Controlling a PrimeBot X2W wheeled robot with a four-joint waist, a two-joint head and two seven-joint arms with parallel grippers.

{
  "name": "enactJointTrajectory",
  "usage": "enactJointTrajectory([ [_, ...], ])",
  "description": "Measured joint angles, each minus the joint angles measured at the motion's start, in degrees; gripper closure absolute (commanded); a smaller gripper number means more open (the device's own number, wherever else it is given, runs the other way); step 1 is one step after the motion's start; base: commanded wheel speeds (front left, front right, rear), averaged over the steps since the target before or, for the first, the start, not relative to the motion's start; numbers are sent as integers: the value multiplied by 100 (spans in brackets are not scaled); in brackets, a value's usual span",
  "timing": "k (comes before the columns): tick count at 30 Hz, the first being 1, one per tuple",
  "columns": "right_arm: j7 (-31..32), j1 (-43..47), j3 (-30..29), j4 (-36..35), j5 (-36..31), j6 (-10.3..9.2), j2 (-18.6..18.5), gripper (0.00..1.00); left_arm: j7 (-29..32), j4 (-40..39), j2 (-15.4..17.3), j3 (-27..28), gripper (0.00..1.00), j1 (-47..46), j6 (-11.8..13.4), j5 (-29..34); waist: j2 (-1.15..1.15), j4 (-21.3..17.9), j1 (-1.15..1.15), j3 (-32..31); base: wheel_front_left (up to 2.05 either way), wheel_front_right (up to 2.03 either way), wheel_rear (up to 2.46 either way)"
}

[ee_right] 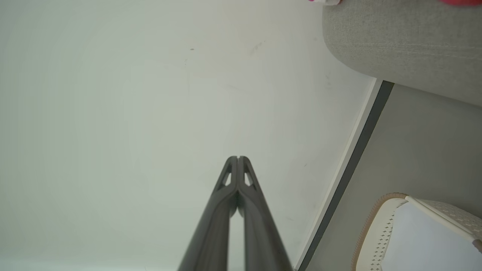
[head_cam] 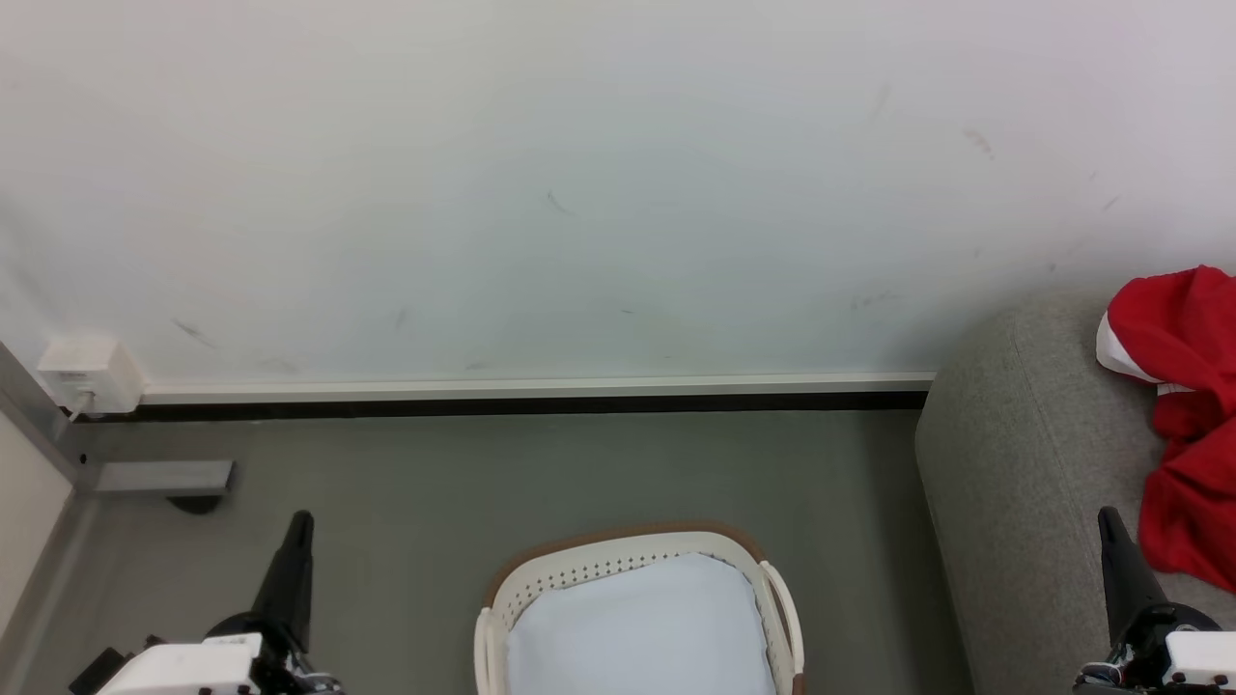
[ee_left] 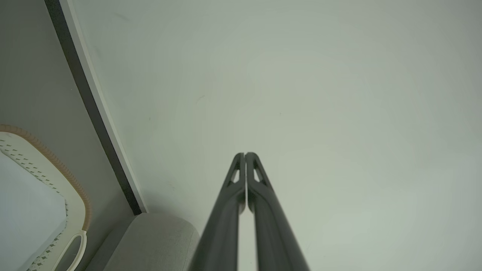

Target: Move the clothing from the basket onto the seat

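Draping the rounded woven seat [head_cam: 1014, 483] lies crumpled red clothing [head_cam: 1186, 454], perhaps several garments.

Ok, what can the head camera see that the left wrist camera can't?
Head view: the red clothing lying on the seat, the right gripper and a white wall box. Left wrist view: the left gripper close up, fingers pressed together. Both: the basket, the seat, the wall and the grey floor.
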Motion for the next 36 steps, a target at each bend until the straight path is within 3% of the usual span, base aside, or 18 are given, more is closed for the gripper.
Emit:
enactJointTrajectory([
  [36, 5, -1, -13, 0, -2, 0, 8, 100, 0, 1, 0, 0, 100, -1, 0, -1, 0, -1, 0, 0, 0, 0, 0],
])
